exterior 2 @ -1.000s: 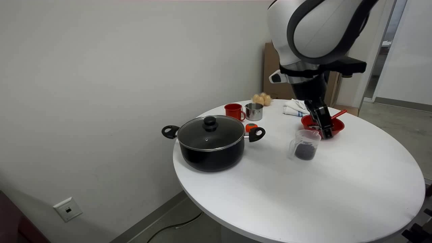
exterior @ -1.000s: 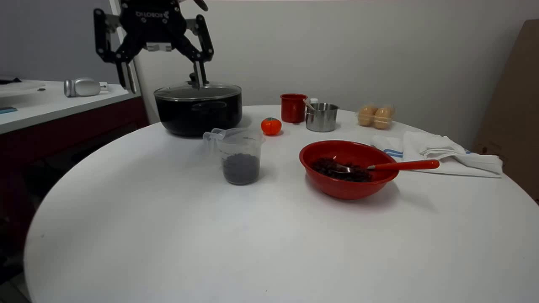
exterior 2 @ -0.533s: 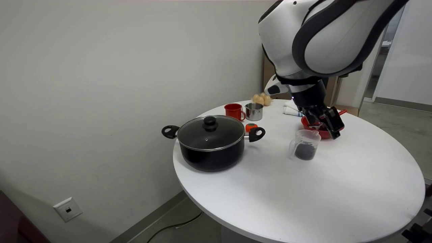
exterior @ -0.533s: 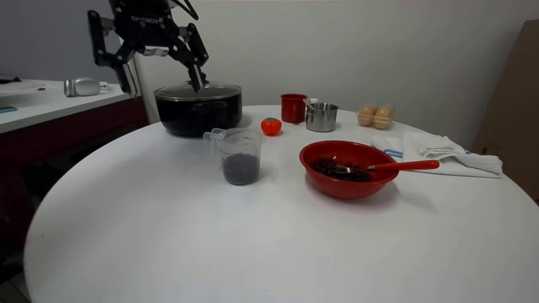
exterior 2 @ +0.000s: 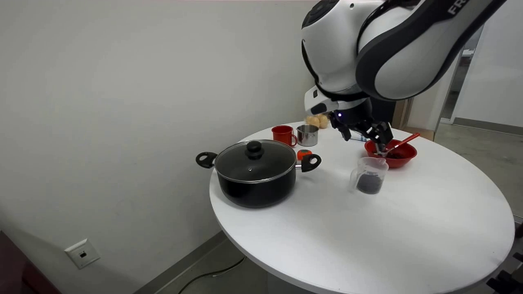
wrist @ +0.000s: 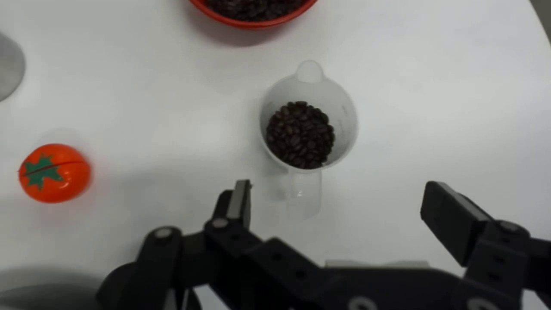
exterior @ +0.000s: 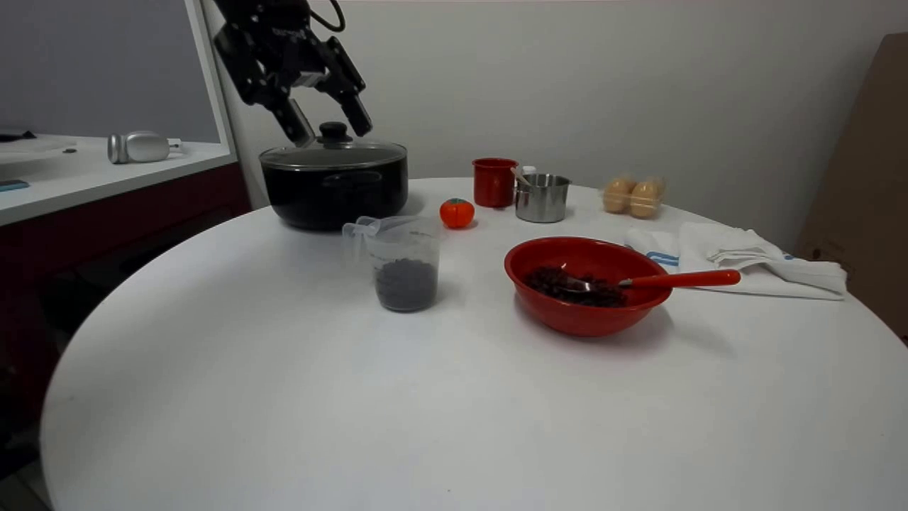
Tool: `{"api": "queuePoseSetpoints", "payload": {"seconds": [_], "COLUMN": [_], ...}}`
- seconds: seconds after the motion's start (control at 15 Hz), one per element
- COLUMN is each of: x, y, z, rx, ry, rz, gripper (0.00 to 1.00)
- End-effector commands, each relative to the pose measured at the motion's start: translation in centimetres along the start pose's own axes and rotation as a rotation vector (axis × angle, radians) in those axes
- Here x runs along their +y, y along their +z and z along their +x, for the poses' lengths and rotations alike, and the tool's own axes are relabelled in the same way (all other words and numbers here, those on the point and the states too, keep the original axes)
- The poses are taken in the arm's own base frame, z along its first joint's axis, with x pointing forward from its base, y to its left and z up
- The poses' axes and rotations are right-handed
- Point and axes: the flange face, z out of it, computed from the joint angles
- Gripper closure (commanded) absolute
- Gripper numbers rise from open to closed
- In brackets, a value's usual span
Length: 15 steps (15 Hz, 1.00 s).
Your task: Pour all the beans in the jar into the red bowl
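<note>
Your claw [wrist: 338, 189] is spread wide, its fingers [wrist: 447, 221] well apart, and it hangs above the desk [exterior: 397, 411], not touching the jar [wrist: 327, 97]. The jar stands upright on the desk, and from the wrist you look down into it: beans [wrist: 301, 135] cover its bottom, and in both exterior views they make a dark mass in its lower part. In the wrist view the jar's handle [wrist: 304, 193] shows in the gap between your fingers, farther down, while its pouring lip is on the side toward the red bowl [exterior: 582, 319].

That bowl sits near the jar on the desk. You have more dark beans [wrist: 258, 9] inside it, along with a spoon [exterior: 681, 279] that dips into them and sticks out over the rim. A white towel [exterior: 766, 264] lies near the bowl.

The black pot [exterior 2: 257, 196] has its lid on, and a tomato [wrist: 58, 173] sits near it. A red mug [exterior: 491, 184] and a metal cup [exterior: 545, 202] stand just beside each other, with eggs [exterior: 631, 197] in a clear pack near them.
</note>
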Motion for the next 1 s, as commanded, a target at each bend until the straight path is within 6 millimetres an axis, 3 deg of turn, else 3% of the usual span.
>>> {"api": "queuePoseSetpoints", "payload": {"seconds": [0.0, 0.27, 0.47, 0.6, 0.67, 0.93], "x": [2.6, 3.0, 2.6, 2.4, 1.9, 1.7], "y": [1.4, 5.1, 7.6, 8.3, 7.9, 8.4], "z": [-0.2, -0.2, -0.5, -0.7, -0.5, -0.3], "rx": [0.038, 0.103, 0.136, 0.158, 0.15, 0.166], "ry": [-0.162, -0.226, -0.127, -0.003, -0.083, -0.051], "rz": [-0.109, -0.097, -0.004, 0.035, 0.012, 0.024], "gripper": [0.0, 0.0, 0.0, 0.0, 0.0, 0.0]}}
